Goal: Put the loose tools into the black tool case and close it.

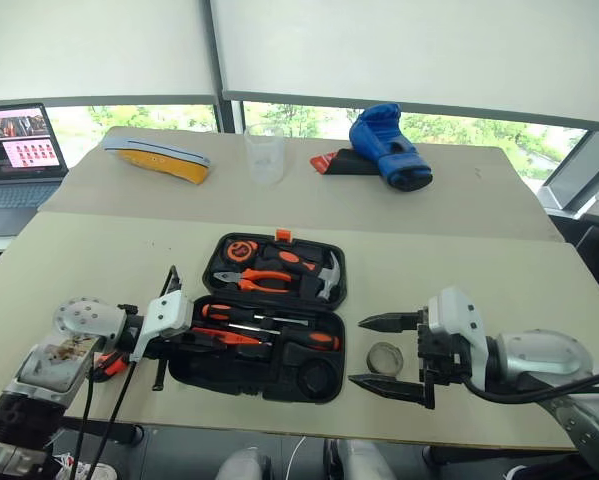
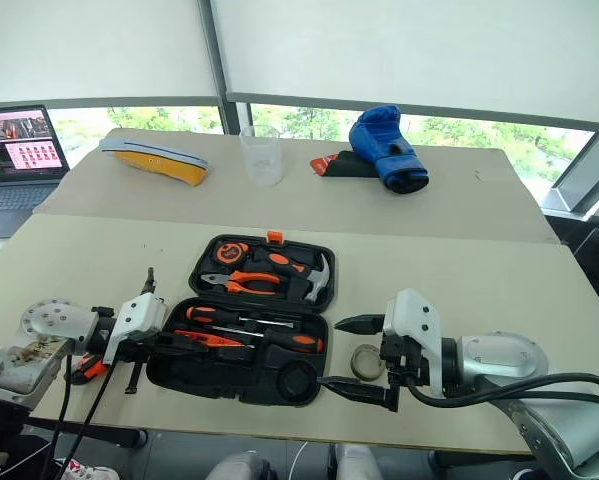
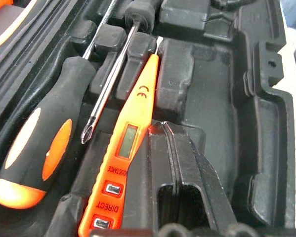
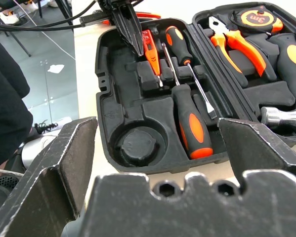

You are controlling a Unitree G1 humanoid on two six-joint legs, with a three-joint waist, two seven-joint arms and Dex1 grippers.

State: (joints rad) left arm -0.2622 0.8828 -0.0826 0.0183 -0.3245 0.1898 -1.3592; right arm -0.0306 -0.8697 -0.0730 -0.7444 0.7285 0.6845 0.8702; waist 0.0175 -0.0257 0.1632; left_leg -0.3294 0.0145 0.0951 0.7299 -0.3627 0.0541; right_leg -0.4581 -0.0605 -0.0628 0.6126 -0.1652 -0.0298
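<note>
I look down on a wide beige table (image 1: 459, 270) with the black tool case (image 1: 269, 325) lying open near my edge, lid flat on the far side, so both moulded halves face up for loading. The lid half holds pliers (image 1: 262, 281), a hammer (image 1: 329, 277) and a tape measure (image 1: 241, 250). The near half holds two black-and-orange screwdrivers (image 4: 191, 116) in their slots and the slim orange tester (image 3: 130, 143) alongside them. My left claw (image 4: 130, 32) has its fingers pinched together, tip resting beside the tester at the case's left end, apparently pressing or nudging it into its recess; I cannot tell whether it actually grips it. My right claw (image 1: 387, 355) is spread wide just off the case's right side, one finger either side of the small grey tape roll (image 1: 385, 357) on the table, I judge ready to pick it up. The round recess (image 4: 134, 145) at the case's near right corner is empty, probably meant for that roll. I cannot make out the utility knife
</note>
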